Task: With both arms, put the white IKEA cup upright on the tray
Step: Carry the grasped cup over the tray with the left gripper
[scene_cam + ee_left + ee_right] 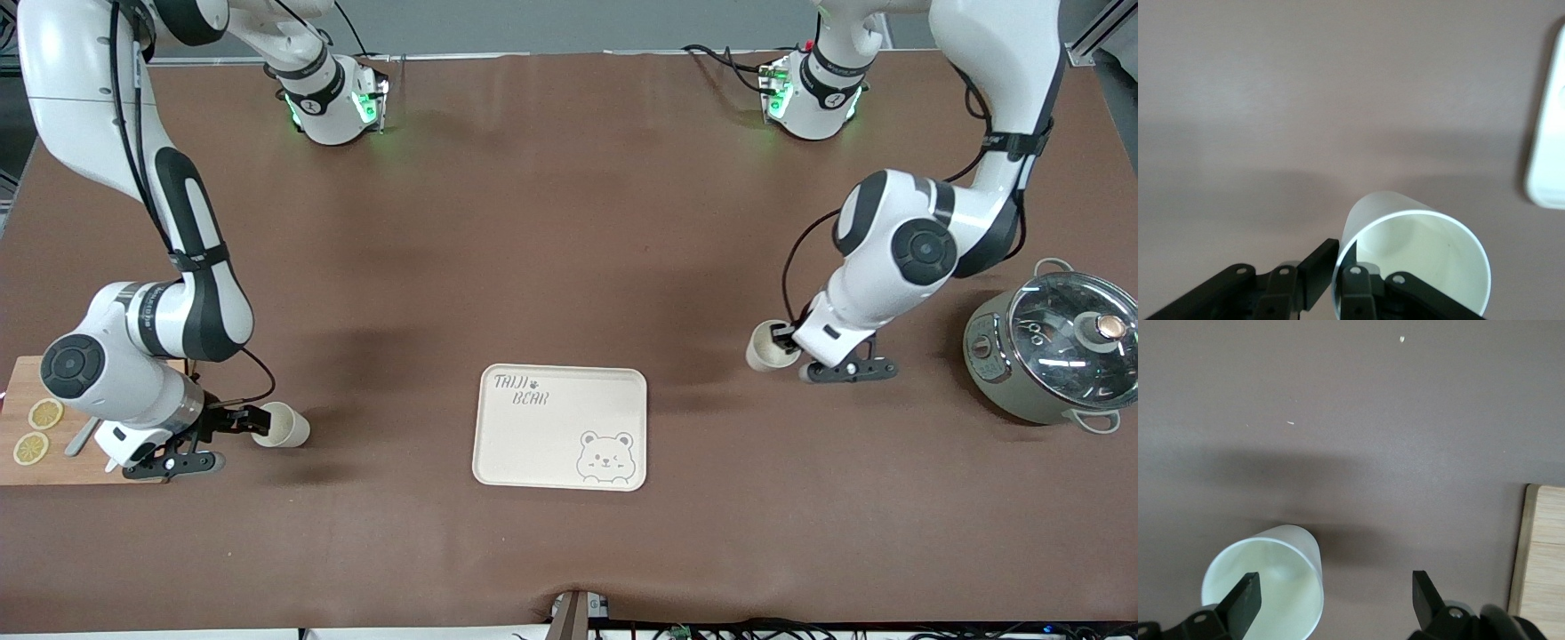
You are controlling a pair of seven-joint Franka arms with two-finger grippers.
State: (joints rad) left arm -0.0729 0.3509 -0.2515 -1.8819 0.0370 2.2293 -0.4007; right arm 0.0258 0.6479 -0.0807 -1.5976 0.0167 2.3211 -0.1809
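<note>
From the front, a brown matte table (551, 222) carries one flat cream rectangular tray (560, 427), two white plastic cups, one wooden cutting board (36, 471) and one lidded grey pot (1045, 360).

The left wrist view shows the left gripper (1338, 280) pinching one cup's rim (1411, 257), at the left arm's end of the table.

In the right wrist view, the right gripper (1335, 597) is spread wide, one finger above the other cup (1265, 590).

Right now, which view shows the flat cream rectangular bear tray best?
The front view: the whole flat cream rectangular bear tray shows, lettering and bear face included. The left wrist view catches only one rounded edge. The right wrist view shows none of it.
</note>
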